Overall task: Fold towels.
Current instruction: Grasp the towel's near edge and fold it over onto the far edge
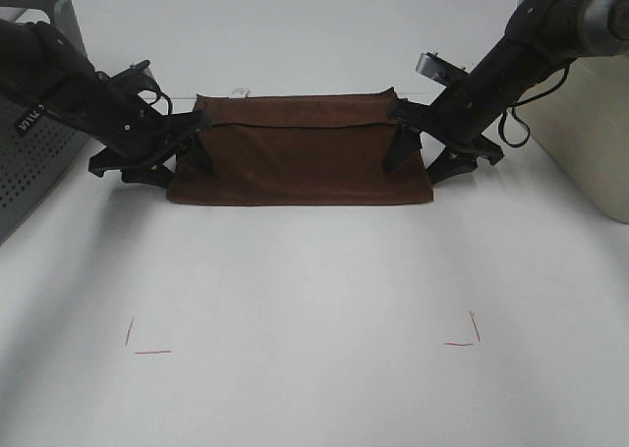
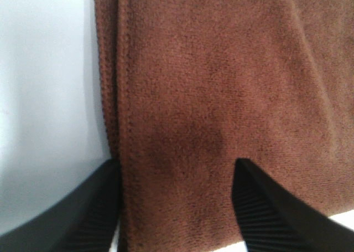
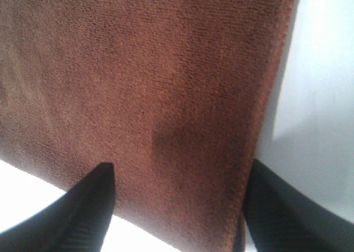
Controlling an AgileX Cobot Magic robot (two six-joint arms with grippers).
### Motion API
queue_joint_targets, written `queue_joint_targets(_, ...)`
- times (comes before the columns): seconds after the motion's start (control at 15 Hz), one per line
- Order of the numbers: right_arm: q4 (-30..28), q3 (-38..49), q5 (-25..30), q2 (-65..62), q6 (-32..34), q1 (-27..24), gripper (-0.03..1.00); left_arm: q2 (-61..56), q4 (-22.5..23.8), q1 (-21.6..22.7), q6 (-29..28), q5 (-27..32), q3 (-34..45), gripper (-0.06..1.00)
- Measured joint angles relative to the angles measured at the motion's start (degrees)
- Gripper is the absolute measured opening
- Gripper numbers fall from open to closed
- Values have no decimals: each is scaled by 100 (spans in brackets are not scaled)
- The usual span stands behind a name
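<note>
with left gripper and right gripper both wide over the towel, uneven closing could grab one layer and skew it.

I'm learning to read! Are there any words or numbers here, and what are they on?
White lettering on the left arm: too blurred to read.
White tag on the brown towel's far edge: too small to read.
Red corner marks on the table: lines only, no letters.
Wrist views: no text.
</note>
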Motion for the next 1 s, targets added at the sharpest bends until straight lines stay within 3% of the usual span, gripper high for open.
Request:
queue_joint_targets(0.13, 63, 0, -6, 57, -34, 0, 50, 40, 6, 0, -29, 0, -6, 39)
queue_joint_targets(0.33, 57, 0, -6, 138, -29, 0, 14, 97, 6, 0, -40, 11, -6, 3)
queue_joint_targets(0.4, 46, 0, -6, 149, -6, 0, 3, 103, 6, 0, -57, 23, -6, 1)
queue_joint_targets(0.47, 11, 0, -6, 149, 86, 0, 0, 103, 6, 0, -97, 52, -6, 0)
queue_joint_targets(0.8, -590, 138, 453, -355, 424, 0, 0, -527, 138, 0, -132, 458, 453, 0)
queue_joint_targets(1.0, -590, 1226, 344, -877, 424, 0, 0, -1043, 155, 0, -69, 458, 1467, 0)
